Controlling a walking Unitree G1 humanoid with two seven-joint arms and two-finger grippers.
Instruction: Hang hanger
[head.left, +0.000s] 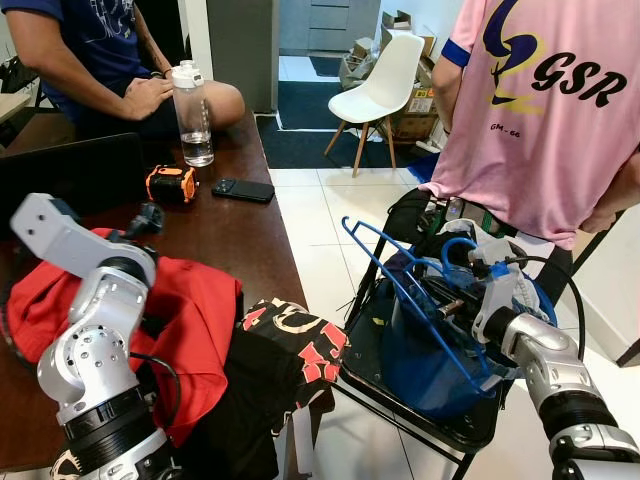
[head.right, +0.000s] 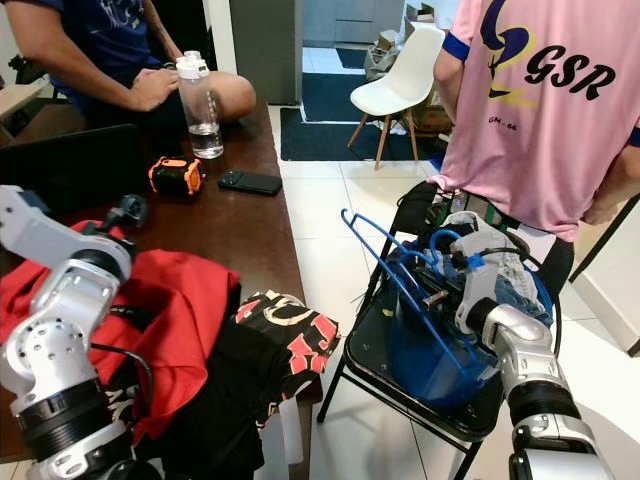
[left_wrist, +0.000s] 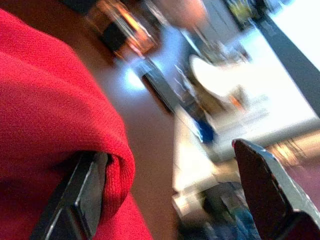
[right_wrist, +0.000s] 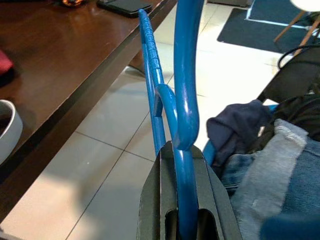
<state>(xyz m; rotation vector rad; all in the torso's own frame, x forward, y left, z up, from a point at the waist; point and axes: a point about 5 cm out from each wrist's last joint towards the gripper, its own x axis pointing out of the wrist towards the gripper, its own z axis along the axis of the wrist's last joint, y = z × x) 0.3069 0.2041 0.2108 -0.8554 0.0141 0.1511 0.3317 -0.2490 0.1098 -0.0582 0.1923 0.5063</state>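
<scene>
Bare tile floor (head.left: 310, 230) at frame centre leaves passage between the brown table (head.left: 245, 235) on the left and the black folding chair (head.left: 400, 385) lower right.

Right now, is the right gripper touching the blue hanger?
Touching. In the right wrist view the blue hanger runs down between the right gripper fingers, which close against it with no gap showing.
</scene>
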